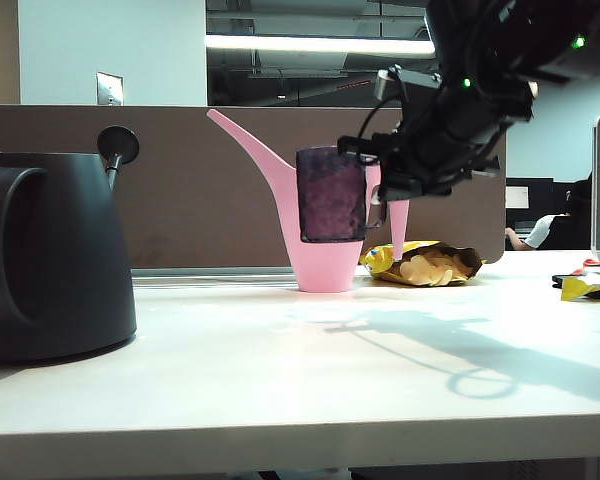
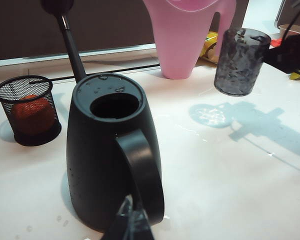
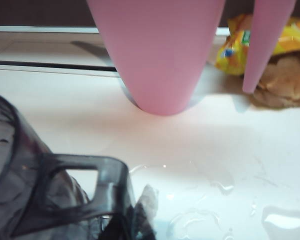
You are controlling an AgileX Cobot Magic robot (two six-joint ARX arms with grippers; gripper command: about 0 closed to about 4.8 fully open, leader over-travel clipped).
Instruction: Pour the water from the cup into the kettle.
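The black kettle (image 1: 50, 260) stands at the table's left end, its round top opening (image 2: 115, 106) uncovered and its knob (image 1: 118, 145) up on a thin stem. The dimpled purplish glass cup (image 1: 330, 195) hangs upright in the air, well right of the kettle and in front of the pink can. My right gripper (image 1: 378, 205) is shut on the cup's dark loop handle (image 3: 70, 190). The right wrist view shows those fingertips (image 3: 127, 225) pinching the handle. My left gripper (image 2: 132, 227) hovers just before the kettle's loop handle (image 2: 142, 170), jaws together and holding nothing.
A tall pink watering can (image 1: 325, 260) stands behind the cup. A yellow crisp bag (image 1: 425, 265) lies to its right. A black mesh pot (image 2: 27, 110) with something orange inside sits beside the kettle. Water puddles (image 3: 285, 220) lie on the white table (image 1: 280, 380).
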